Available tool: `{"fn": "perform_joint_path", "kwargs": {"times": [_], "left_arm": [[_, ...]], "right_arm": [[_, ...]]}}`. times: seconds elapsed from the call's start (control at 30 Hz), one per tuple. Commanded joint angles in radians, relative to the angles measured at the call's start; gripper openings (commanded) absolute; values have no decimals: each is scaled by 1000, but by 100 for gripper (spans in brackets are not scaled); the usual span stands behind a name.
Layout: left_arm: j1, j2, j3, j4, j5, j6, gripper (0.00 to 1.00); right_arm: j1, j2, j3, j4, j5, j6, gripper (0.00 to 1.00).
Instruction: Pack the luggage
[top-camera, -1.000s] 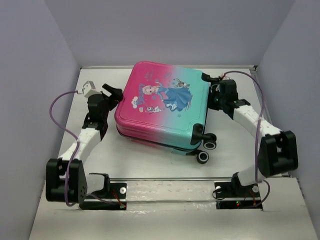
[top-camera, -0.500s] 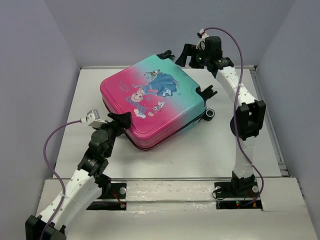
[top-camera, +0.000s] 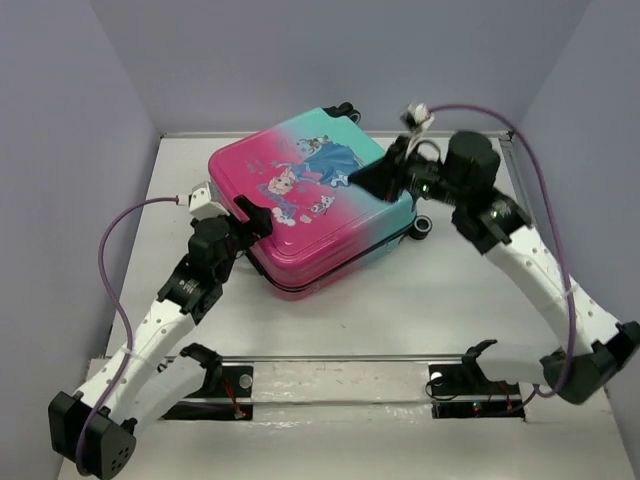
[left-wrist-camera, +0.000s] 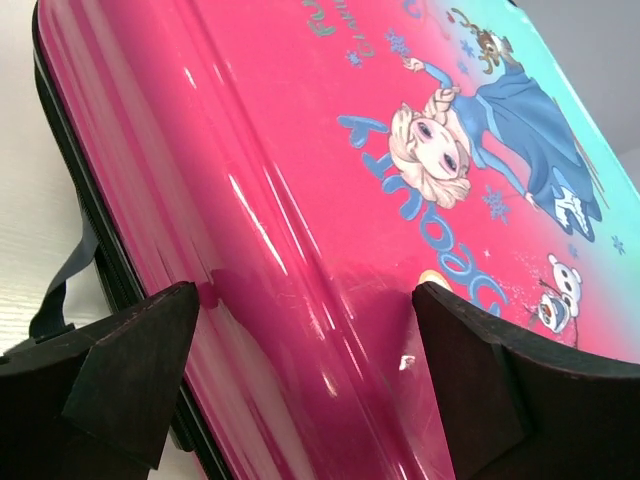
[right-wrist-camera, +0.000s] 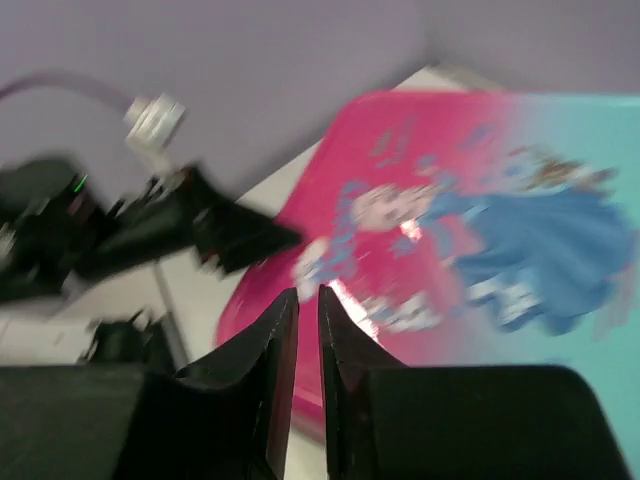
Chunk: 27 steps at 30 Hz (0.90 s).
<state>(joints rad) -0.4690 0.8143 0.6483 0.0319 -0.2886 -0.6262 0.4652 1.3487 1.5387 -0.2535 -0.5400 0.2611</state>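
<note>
Lifted away from the back wall, the right arm now reaches over the case. At left, the left gripper (left-wrist-camera: 305, 300) gapes wide against the pink edge of the luggage (top-camera: 310, 205), which lies closed and flat mid-table (top-camera: 450, 290). The right gripper (right-wrist-camera: 300, 300) hovers over the lid, fingers nearly pinched and empty. Closing up seems in hand; next, the left should brace while the right finds the zipper.

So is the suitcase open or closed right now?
Closed: the luggage lies flat, printed shell pressed onto the other half, only a thin seam between.
</note>
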Motion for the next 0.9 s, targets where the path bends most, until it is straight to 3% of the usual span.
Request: {"fn": "perform_joint_path", "kwargs": {"times": [0.0,0.07,0.1,0.2,0.4,0.6,0.67,0.87], "left_arm": [[51,-32,73,8,69,71,99],[186,-33,71,6,209,63,99],[226,-35,67,10,257,56,99],[309,-61,44,5,331,39,99],[388,-184,-90,-29,362,-27,99],[576,-86,-209,97,610,-134,92],[609,-81,-264,117,603,-153,88],[664,35,-352,293,643,-259,87]], "right_arm": [[252,-175,-357,148,96,6,18],[384,-252,-518,177,225,29,31],[417,-272,-561,184,306,38,51],[510,-328,-715,207,414,73,70],[529,-304,-922,385,500,153,68],[540,-119,-977,670,567,202,66],[549,-83,-967,712,575,223,66],[584,24,-947,839,676,277,65]]}}
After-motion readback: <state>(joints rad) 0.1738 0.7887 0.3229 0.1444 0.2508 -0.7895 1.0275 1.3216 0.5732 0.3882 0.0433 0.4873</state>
